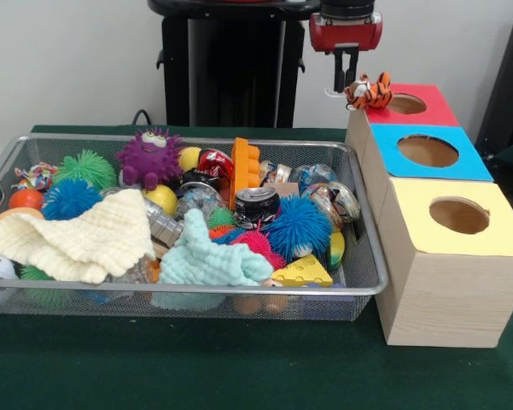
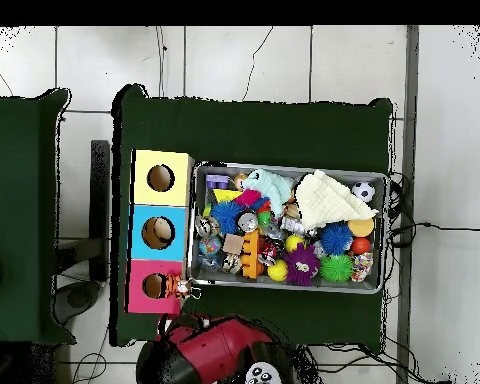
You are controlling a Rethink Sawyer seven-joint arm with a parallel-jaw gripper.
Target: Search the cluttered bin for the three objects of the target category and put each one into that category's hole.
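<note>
The wire-mesh bin [image 1: 196, 292] is on the green table, full of toys; it also shows in the overhead view [image 2: 289, 167]. A small orange striped tiger toy [image 1: 369, 90] lies on the near-left corner of the red-topped box [image 1: 435, 107], beside its round hole. My gripper [image 1: 346, 79] hangs just behind the tiger and slightly left of it. From above, the tiger [image 2: 181, 288] sits at the edge of the red box [image 2: 139, 300], between the hole and the bin.
Blue-topped [image 1: 461, 162] and yellow-topped [image 1: 495, 243] wooden boxes stand in a row with the red one, right of the bin. The bin holds a purple fuzzy monster [image 1: 149, 156], a blue spiky ball [image 1: 299, 226], a cream cloth [image 1: 85, 235], a mint cloth [image 1: 209, 260], an orange brick [image 1: 245, 171] and a can [image 1: 256, 205].
</note>
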